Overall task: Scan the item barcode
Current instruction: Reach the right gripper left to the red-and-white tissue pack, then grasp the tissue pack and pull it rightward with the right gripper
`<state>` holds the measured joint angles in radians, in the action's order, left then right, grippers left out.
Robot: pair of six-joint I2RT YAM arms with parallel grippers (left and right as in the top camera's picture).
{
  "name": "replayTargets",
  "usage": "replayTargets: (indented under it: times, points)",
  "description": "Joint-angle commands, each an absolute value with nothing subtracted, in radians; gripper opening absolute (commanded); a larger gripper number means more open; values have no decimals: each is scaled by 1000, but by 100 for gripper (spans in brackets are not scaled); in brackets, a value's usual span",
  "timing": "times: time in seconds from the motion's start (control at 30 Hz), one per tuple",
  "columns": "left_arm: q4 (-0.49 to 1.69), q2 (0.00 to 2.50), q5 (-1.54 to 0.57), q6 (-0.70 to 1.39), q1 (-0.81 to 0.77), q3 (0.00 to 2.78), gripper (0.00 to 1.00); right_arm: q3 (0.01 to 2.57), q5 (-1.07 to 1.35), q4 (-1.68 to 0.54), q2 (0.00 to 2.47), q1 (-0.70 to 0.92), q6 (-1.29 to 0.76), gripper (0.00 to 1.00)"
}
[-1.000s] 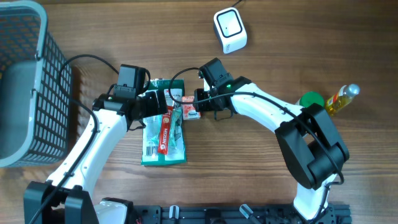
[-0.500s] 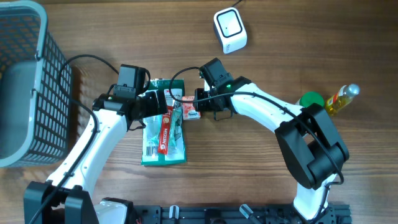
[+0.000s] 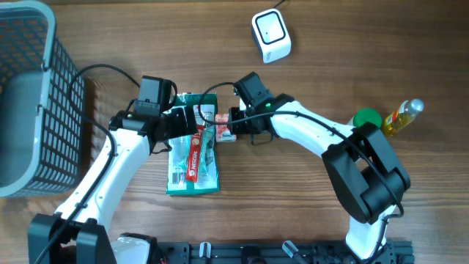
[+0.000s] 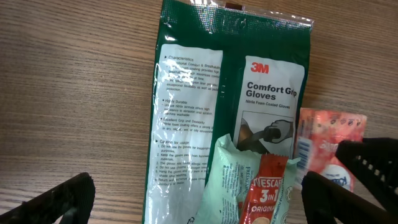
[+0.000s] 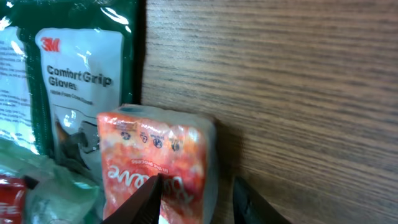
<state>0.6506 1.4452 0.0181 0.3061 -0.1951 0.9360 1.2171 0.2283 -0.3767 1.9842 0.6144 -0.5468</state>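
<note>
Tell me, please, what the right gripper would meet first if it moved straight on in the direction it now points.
Most likely the orange packet, lying right at the fingertips of the right gripper, partly between its open jaws. The green glove pack lies beyond. Height above the packet is unclear.

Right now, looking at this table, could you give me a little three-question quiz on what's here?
1. True or false: the white scanner sits inside the basket.
2. Which brand is printed on the green glove packet? A 3M, B Nescafe, C Lipton.
3. Which gripper has the orange packet partly between its fingers?
Key: 1 false; 2 A; 3 the right gripper.
</note>
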Motion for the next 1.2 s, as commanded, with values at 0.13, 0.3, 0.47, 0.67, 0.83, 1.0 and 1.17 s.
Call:
replayTargets:
  times: [0.13, 0.3, 0.47, 0.67, 0.83, 1.0, 1.17]
  points:
    - [650, 1429, 28, 319, -193, 951, 100, 1113, 250, -292, 2006, 619, -610, 25]
    - [650, 1429, 28, 319, -193, 951, 100, 1113, 392, -265, 2003, 590, -609, 4]
    - [650, 1429, 28, 319, -193, 951, 100, 1113, 662, -294, 1999, 454, -566, 4]
    - [650, 1429, 28, 319, -193, 951, 100, 1112, 953, -355, 1999, 328, -419, 4]
    - [650, 1429, 28, 319, -193, 951, 100, 1112, 1225, -409, 1980, 272, -270, 4]
    - [650, 1429, 28, 319, -193, 951, 100, 1112, 1444, -409, 1927, 249, -262, 4]
    - [650, 1429, 28, 319, -193, 951, 100, 1112, 1623, -436, 1847, 194, -244, 4]
